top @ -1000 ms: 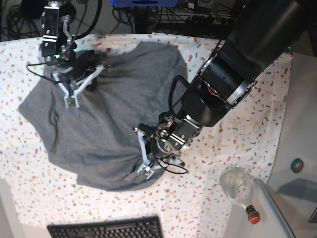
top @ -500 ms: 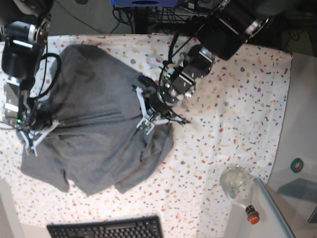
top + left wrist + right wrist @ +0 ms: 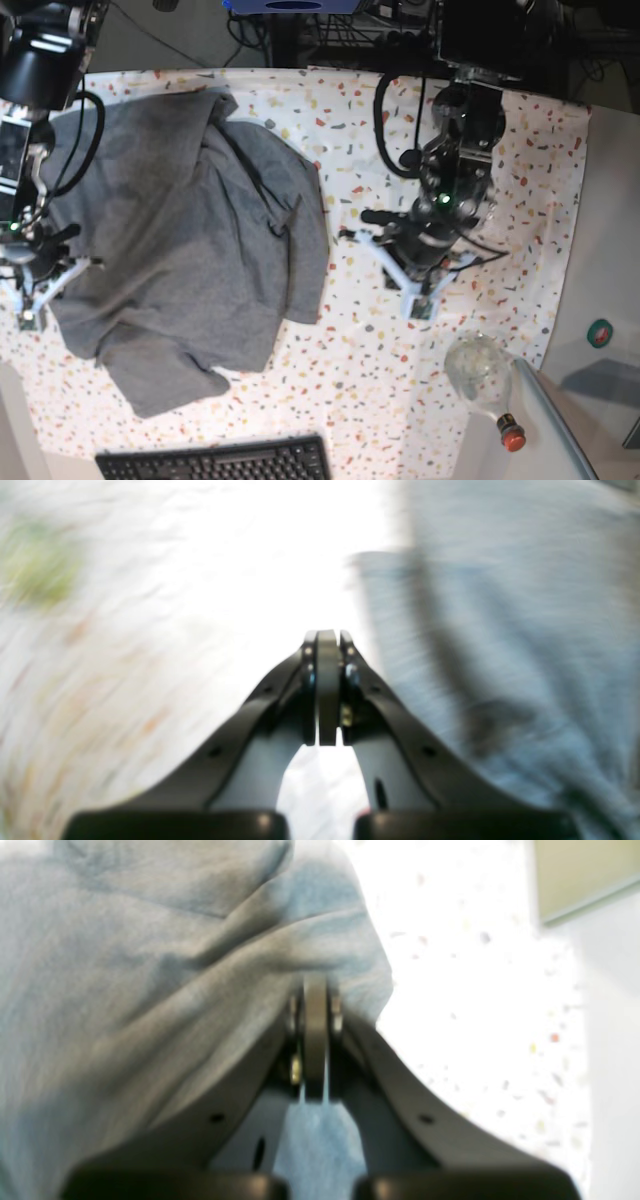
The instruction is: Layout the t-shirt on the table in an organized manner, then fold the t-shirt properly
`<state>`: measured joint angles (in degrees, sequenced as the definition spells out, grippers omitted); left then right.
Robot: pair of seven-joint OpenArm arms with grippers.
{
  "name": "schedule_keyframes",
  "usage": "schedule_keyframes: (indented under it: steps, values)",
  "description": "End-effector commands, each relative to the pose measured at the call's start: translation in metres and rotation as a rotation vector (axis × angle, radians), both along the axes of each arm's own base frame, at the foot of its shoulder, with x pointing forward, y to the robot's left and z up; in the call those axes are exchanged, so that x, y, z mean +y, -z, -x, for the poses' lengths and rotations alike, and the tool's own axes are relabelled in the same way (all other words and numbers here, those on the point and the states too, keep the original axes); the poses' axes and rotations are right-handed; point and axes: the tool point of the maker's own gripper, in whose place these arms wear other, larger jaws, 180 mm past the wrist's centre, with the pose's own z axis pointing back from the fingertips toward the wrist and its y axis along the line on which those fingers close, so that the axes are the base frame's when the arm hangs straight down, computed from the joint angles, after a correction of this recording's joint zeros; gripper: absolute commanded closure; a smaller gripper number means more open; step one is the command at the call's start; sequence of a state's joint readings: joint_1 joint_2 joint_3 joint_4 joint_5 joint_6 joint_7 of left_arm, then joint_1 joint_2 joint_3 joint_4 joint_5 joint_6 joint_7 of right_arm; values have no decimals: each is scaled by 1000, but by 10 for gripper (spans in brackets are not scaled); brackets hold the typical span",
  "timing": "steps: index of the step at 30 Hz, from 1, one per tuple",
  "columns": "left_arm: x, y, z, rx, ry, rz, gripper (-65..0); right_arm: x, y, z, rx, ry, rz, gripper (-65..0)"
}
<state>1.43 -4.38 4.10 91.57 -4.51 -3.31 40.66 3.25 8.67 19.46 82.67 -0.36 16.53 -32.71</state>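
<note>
At the near edge of the base view a black keyboard point(image 3: 215, 463) sits just below the lowest flap of the t-shirt point(image 3: 180, 230), and a clear bottle point(image 3: 482, 378) lies off to the side by the plain grey surface. The t-shirt itself lies on the table point(image 3: 520, 200), toward the right arm's side, and it is far from laid out: it sits as a rumpled grey heap with a thick fold running down its inner edge, one panel doubled over another, and no sleeve or hem spread flat. The right gripper point(image 3: 28, 300) is at the shirt's outer edge with its fingers pressed together but holding nothing, as the right wrist view shows cloth lying beneath the tips. The left gripper point(image 3: 415, 298) is over bare flecked cloth, apart from the shirt's nearest edge, fingers together and holding nothing; its wrist view is blurred. By my judgement the layout stage is only under way, and smoothing the body, opening the sleeves and all of the folding are left.
</note>
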Motion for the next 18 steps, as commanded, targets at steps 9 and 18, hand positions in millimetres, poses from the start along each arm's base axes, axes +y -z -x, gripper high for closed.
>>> schedule_keyframes:
  steps: [9,18]
  values:
    - [169,4,68,36,-283,-88,0,102,25,92,94,-235,-43,-213]
    - [215,38,128,58,-301,-23,0,241,9,83,39,-518,-153,-263]
